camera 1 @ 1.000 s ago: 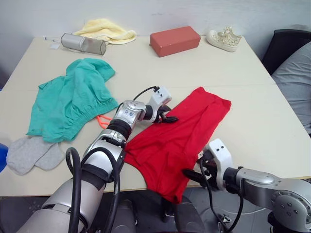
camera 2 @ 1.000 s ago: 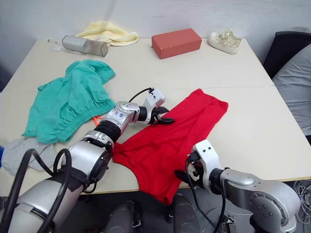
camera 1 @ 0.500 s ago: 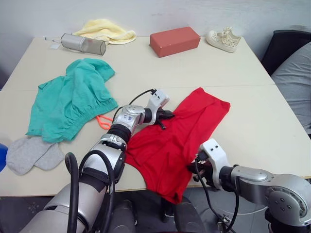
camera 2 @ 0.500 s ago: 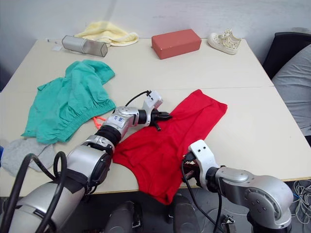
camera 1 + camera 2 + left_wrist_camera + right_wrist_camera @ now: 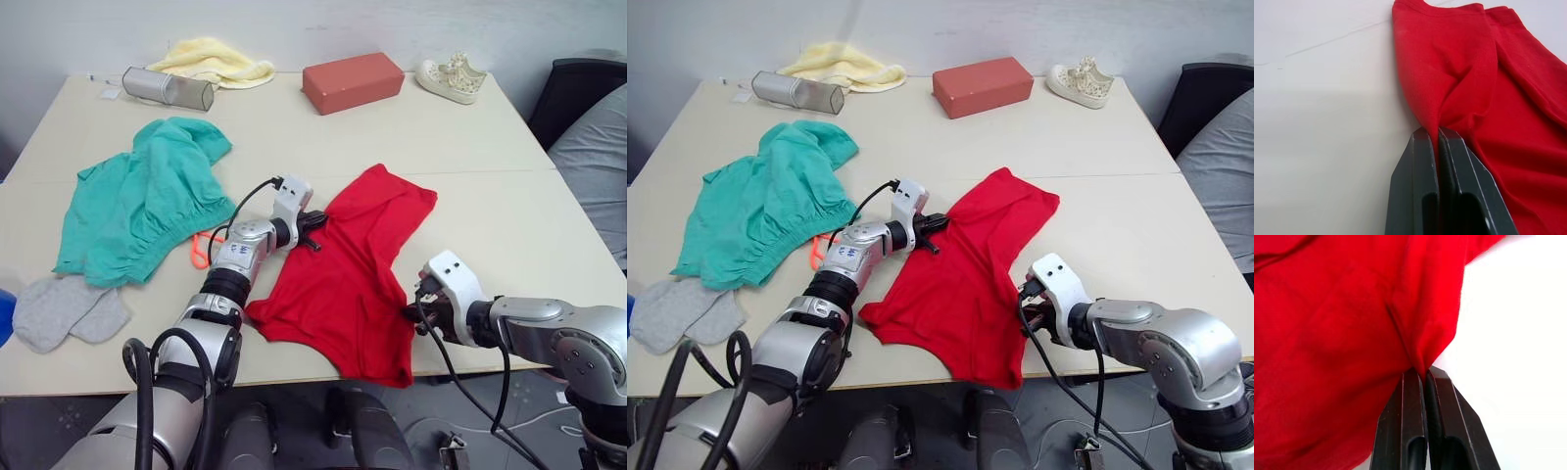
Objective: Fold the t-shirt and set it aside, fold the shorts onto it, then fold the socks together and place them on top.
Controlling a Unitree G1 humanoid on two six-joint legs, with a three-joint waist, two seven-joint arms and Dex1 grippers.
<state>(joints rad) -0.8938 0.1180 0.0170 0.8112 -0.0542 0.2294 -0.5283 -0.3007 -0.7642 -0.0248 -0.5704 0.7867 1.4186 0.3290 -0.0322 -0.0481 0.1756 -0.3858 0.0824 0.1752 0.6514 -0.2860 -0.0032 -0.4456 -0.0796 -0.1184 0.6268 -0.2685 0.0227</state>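
red t-shirt point(image 5: 350, 284), one, pinched by left gripper point(image 5: 312, 221) and right gripper point(image 5: 415, 311), two socks point(image 5: 61, 310)

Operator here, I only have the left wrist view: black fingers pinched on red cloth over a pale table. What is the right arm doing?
Observer: The right gripper is shut on the opposite edge of the bright red cotton t-shirt.
Operator: Anything lying near my left gripper?
Observer: From the left gripper, the teal green fabric shorts lie to the robot's left, neon orange drawstring trailing out.
Operator: And the socks?
Observer: The light grey knit socks lie near the front-left table edge, touching the shorts.
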